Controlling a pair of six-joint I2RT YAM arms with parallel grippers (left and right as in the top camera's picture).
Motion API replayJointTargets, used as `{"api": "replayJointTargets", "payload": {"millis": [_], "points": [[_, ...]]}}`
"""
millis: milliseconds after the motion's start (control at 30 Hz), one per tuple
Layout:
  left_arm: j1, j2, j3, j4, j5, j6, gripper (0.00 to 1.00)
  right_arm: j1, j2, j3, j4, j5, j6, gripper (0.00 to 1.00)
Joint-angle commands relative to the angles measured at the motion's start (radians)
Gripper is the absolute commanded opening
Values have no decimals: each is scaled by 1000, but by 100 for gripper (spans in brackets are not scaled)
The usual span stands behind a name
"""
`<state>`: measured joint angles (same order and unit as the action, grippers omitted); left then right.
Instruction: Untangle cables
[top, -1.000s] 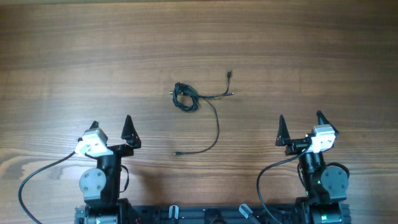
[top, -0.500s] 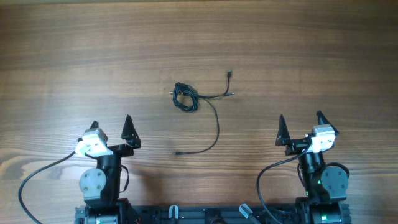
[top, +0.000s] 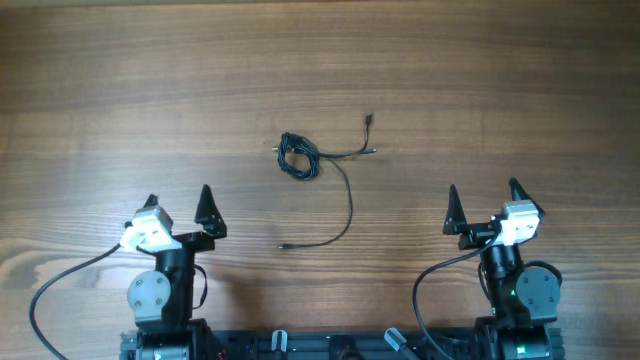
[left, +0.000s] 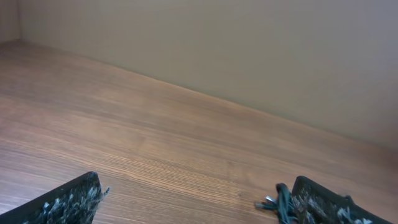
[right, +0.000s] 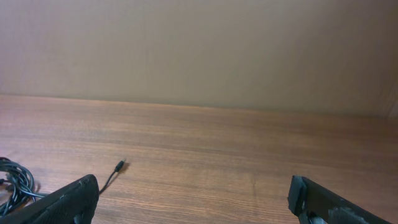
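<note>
- Two grippers, both released, jaws spread wide with nothing between them: left gripper (top: 179, 195) at the near left of the surface (top: 500, 70), right gripper (top: 483, 186) at the near right.
- One set of cables (top: 299, 157), thin and black, knotted into a small bundle around the middle of the surface. It lies farther out than either gripper, between their two sides and well apart from both.
- One long strand (top: 349, 205) leaves the bundle on its right and curves toward the near side. It ends in a tiny plug (top: 283, 246) that lies free on the wood.
- Two short ends (top: 366, 150) reach right of the bundle, one tipped just beside it and the other a little farther out.
- Left wrist view: dark fingers (left: 65, 202) in the lower corners, with part of the bundle showing at the bottom edge beside the right-hand finger.
- Right wrist view: loops of the bundle at the left edge and one plug tip on the wood near the left-hand finger.
- Two thicker black arm leads (top: 60, 275), one trailing from each arm base at the near edge.
- One pale beige wall (right: 199, 50) beyond the far edge of the surface.
</note>
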<state>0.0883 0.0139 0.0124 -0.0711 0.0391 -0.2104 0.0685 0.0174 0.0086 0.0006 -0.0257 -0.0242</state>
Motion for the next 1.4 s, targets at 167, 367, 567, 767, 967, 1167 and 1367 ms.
{"api": "replayJointTargets", "payload": {"millis": [167,367,567,767,967,1167,1367], "points": [[8,192,201,-97,171,-40,100,-4,-14,-3,3,-14,-2,100],[8,526,452,-177,341,-40,100,-4,-14,-3,2,-14,-2,100],[-71,857,775,-342,402,-40,100,-4,-14,-3,2,-14,-2,100],[-268,1131,1008,-420,376,-29,100,-4,-14,-3,2,-14,-2,100],[-373,1315,1012,-402,375,-29,100,-4,-14,-3,2,-14,-2,100],[-378,1466,1012,-340,207,-29,89,-4,-14,-3,2,-14,-2,100],[-377,1596,1012,-286,108,-30,68,-4,-14,-3,2,-14,-2,100]]}}
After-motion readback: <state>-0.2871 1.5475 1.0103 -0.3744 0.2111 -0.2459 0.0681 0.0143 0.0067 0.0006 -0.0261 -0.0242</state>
